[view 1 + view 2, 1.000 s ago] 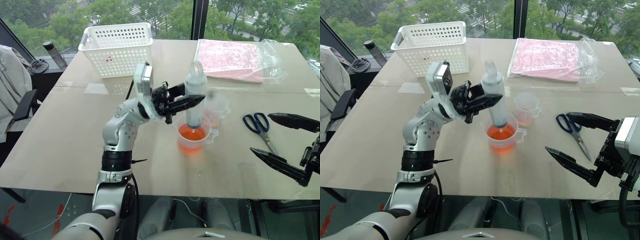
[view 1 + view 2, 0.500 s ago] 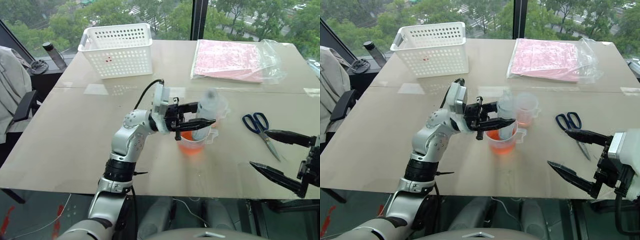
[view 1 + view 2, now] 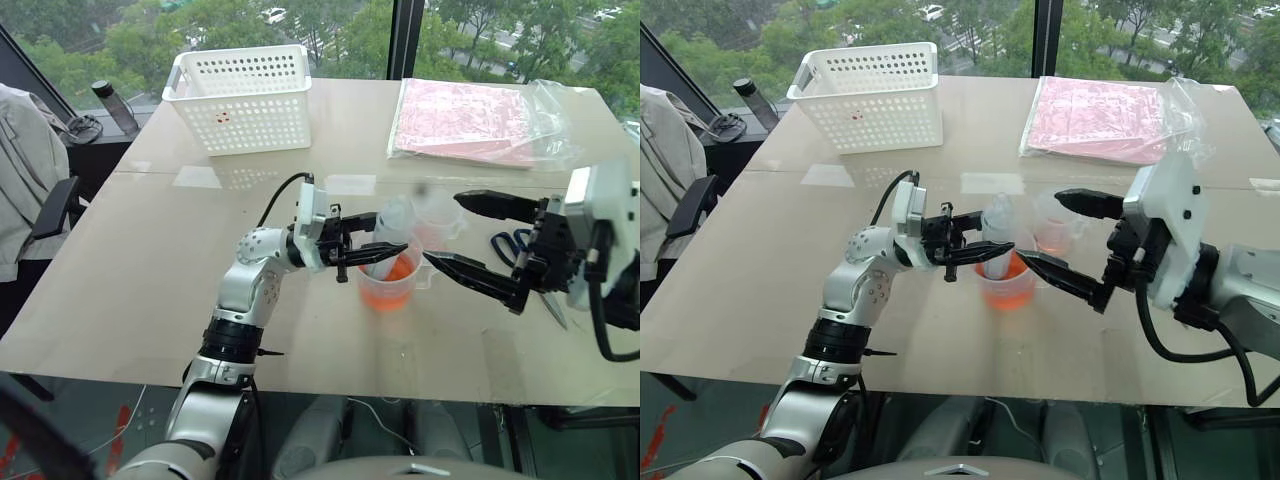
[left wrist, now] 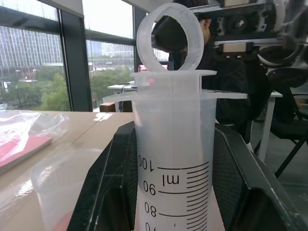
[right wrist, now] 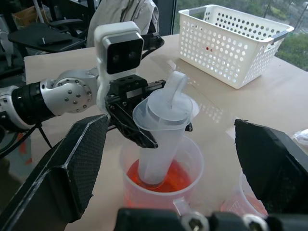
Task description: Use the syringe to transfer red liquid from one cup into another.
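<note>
Syringe [image 3: 997,232] now stands lower than a second ago, its tip dipped into the red liquid [image 3: 1002,283] of the larger cup [image 3: 1004,296], the left hand [image 3: 975,250] still clamped on its barrel. To its right, the right hand [image 3: 1060,232] has swung in from the worktop [image 3: 770,270] edge, fingers wide apart but still short of the plunger ring, so drawing liquid up looks like the next step.

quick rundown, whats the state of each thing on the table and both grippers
syringe: tilted, tip in the red liquid, plunger pushed in
larger cup: upright, holds red liquid
smaller cup: upright, a little red liquid
left gripper: shut on syringe
right gripper: open, near the syringe
scissors: flat, partly hidden
basket: upright
</note>
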Robot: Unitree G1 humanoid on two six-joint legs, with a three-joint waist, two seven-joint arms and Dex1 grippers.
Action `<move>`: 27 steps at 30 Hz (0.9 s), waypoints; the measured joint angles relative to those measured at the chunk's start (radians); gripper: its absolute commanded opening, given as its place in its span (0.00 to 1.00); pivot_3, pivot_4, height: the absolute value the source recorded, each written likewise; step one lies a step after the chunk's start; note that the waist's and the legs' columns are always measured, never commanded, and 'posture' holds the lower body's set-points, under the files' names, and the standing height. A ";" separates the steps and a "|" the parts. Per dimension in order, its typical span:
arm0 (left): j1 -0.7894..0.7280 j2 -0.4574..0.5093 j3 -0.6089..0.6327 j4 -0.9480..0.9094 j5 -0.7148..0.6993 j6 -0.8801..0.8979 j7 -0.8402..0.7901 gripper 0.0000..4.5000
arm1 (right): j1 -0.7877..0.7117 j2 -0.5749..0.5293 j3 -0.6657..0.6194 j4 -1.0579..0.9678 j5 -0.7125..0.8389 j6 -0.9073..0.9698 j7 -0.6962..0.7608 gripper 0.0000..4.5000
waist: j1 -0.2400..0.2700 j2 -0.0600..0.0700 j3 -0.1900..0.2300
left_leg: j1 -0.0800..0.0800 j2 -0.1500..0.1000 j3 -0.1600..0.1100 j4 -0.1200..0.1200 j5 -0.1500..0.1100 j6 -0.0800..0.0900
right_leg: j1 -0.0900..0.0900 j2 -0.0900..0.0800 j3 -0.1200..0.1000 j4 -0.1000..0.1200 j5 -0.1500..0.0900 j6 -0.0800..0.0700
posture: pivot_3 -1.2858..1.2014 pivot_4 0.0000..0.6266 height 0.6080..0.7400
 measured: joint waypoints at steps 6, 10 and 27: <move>0.009 -0.001 -0.005 -0.023 -0.005 0.010 0.002 0.33 | -0.158 0.097 0.146 0.054 -0.016 0.056 -0.096 0.83 | -0.001 0.000 0.000 | 0.000 0.000 0.000 0.000 0.000 0.000 | 0.000 0.001 0.000 0.000 0.000 0.000 | 0.52 0.24 1.00; 0.017 0.000 -0.004 -0.033 -0.016 0.022 0.007 0.33 | -0.192 0.136 0.175 0.071 -0.025 0.087 -0.124 0.71 | 0.000 0.000 0.000 | 0.000 0.000 -0.001 0.000 0.000 0.000 | 0.000 0.001 0.000 0.000 0.000 0.000 | 0.52 0.24 1.00; 0.025 0.018 -0.006 -0.057 -0.038 0.068 0.025 0.33 | -0.226 0.181 0.190 0.071 -0.004 0.140 -0.124 0.01 | -0.001 0.000 0.000 | 0.000 0.000 -0.001 -0.001 0.000 0.000 | -0.001 0.001 0.000 0.000 0.000 0.000 | 0.52 0.24 1.00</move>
